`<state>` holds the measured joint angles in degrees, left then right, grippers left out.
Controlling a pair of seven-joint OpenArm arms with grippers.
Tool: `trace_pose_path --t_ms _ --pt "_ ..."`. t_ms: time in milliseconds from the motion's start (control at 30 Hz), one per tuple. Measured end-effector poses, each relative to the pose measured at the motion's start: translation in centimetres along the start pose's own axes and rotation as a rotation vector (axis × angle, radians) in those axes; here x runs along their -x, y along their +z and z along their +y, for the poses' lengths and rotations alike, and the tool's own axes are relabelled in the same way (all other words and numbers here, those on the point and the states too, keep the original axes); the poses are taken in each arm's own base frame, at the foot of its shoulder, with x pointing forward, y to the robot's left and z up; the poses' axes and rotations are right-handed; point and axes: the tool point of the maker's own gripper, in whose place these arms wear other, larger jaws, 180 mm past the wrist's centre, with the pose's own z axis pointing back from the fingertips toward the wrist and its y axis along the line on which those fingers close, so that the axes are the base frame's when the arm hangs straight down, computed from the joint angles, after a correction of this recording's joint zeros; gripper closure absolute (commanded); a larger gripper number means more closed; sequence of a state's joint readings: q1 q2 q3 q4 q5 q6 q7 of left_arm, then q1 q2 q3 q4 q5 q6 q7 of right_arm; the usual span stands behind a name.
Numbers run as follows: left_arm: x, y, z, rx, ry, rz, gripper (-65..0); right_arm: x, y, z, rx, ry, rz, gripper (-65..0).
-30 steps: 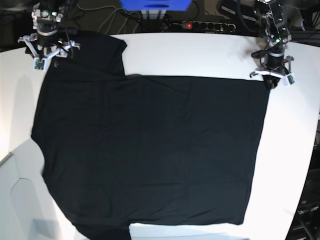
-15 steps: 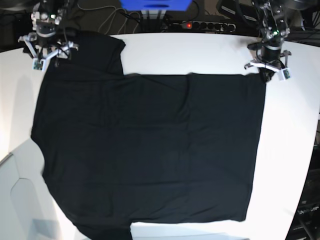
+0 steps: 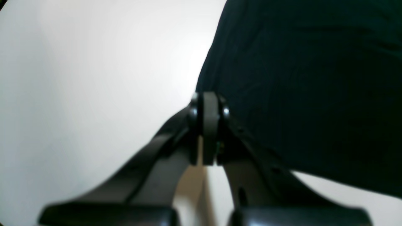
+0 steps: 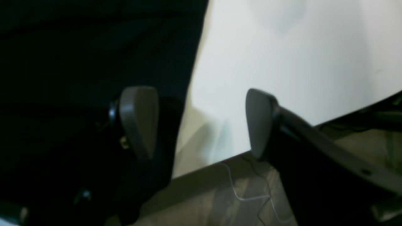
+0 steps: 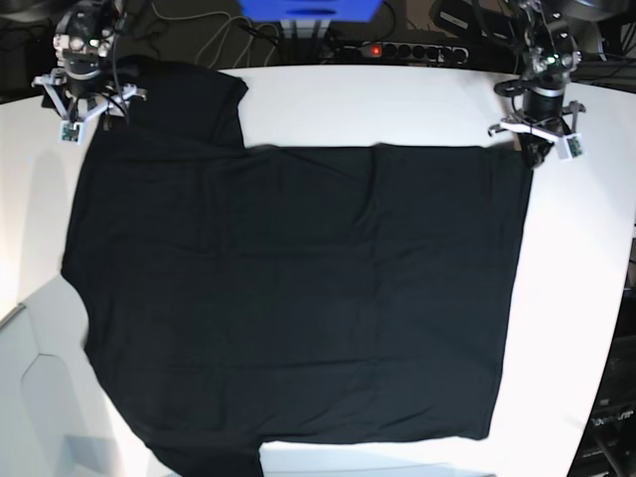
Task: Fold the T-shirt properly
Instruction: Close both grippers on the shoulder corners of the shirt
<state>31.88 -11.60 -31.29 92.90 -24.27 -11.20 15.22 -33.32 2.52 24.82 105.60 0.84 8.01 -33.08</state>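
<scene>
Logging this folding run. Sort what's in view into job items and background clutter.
Job:
T-shirt, spread flat on the white table
left gripper, shut at the shirt's corner
right gripper, open at the shirt's edge

Just lying about:
power strip
blue box
cables

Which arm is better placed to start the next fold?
Left. The left gripper is shut on the T-shirt corner; the right gripper is open, one finger over cloth, the other over the table.
</scene>
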Motion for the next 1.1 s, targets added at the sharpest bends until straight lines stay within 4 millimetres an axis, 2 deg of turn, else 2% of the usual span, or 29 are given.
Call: trace_pose_path --t_ms 133,400,567,667,833,1000,1100 --pt "0.0 0.0 0.0 0.0 0.0 0.0 -0.1 0.2 -0.3 -0.6 0.009 0.001 0.006 -44.4" --pt "0.0 0.0 0.0 0.0 0.0 0.001 -0.1 0.3 -0.3 -0.3 0.001 0.005 0.008 -44.0" --pt "0.0 0.0 0.0 0.0 0.0 0.001 -0.1 0.5 -0.9 -0.2 -0.006 -0.005 -0.015 -44.0" --pt "0.0 0.0 0.0 0.0 0.0 0.001 -0.1 0.4 -1.1 0.4 -0.061 0.035 -0.025 -42.1" --pt "0.0 0.0 0.0 -0.001 0.0 0.001 -0.1 0.3 -1.0 1.7 -0.137 0.076 -0.033 -30.8" --pt "0.1 0.0 0.0 -0.002 -0.004 0.002 -0.1 0.3 -1.0 2.6 -0.168 0.078 -0.028 -9.8" --pt "0.1 0.0 0.0 -0.002 -0.004 0.002 -0.1 0.1 -1.1 2.7 -0.169 0.076 -0.027 0.0"
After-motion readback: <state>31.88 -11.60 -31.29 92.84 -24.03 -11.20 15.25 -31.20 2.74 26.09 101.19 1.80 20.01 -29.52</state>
